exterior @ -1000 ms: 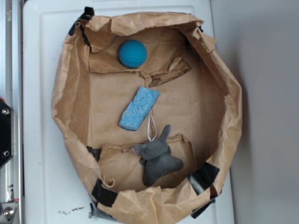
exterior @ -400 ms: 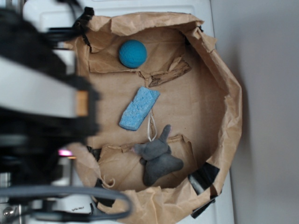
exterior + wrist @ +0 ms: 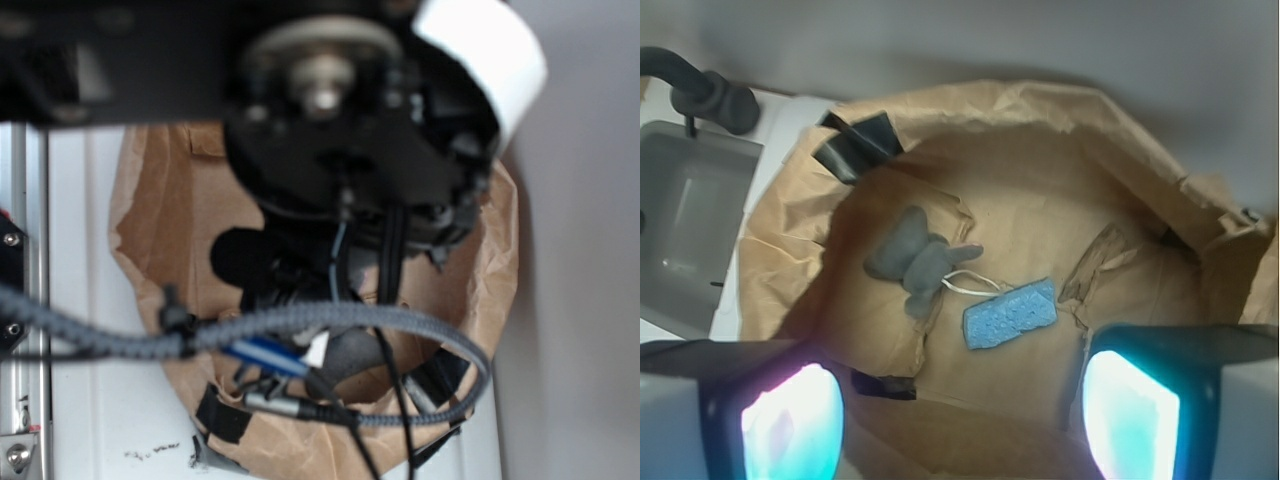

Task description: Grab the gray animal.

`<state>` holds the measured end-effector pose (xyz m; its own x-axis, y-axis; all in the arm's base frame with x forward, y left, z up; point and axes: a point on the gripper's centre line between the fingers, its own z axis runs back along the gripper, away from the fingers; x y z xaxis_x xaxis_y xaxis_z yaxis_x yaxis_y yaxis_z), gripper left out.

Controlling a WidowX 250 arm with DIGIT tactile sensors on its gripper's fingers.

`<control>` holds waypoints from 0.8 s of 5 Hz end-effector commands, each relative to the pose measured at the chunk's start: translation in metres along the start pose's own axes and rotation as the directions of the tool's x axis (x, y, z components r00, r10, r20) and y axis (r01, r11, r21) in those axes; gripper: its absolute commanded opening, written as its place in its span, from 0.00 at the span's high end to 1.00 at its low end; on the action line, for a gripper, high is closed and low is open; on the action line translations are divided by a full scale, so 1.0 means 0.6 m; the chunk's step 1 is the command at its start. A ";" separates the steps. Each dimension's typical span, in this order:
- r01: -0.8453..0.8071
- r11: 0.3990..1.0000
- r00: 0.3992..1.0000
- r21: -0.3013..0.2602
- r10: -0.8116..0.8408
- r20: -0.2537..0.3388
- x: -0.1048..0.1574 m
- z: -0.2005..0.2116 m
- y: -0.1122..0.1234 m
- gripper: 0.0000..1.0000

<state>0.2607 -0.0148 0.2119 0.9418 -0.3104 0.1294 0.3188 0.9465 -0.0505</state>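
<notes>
The robot arm (image 3: pixel 350 130) fills most of the exterior view — a blurred black housing with a white band at upper right, hanging over the paper-lined basket (image 3: pixel 140 210) and hiding nearly all of its floor. A braided gray cable (image 3: pixel 300 320) loops across the lower half of that view, with thinner black and blue wires beside it, and only a dark-gray patch shows beneath them; whether that patch is the toy cannot be told from there. The white desk (image 3: pixel 80 400) lies bare along the left edge and below the basket.

From the wrist view the basket (image 3: pixel 790 250) opens wide, its crumpled brown paper walls folded over the rim and held with black tape (image 3: pixel 855 145) at upper left. A gray sink basin (image 3: pixel 690 220) with a dark faucet (image 3: pixel 710 95) sits just beside the basket on the left.

The fingers (image 3: pixel 792 425) frame the bottom corners of the wrist view, spread wide apart with nothing between them, their inner faces glowing teal and pink — well above the basket floor.

The gray animal (image 3: pixel 915 258) lies on the paper floor left of centre, ears pointing toward the middle, clear of the walls. A thin white cord (image 3: pixel 970 282) trails from it toward the blue sponge (image 3: pixel 1008 314), which lies just beside it to the right, apart from the toy's body. A torn paper flap (image 3: pixel 1105 262) stands up right of the sponge
</notes>
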 end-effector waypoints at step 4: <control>0.044 0.990 0.998 0.137 -0.038 -0.048 0.013 -0.142 0.036 0.00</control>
<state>0.2795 0.0058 0.1179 0.9440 -0.3253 0.0551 0.3214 0.9445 0.0684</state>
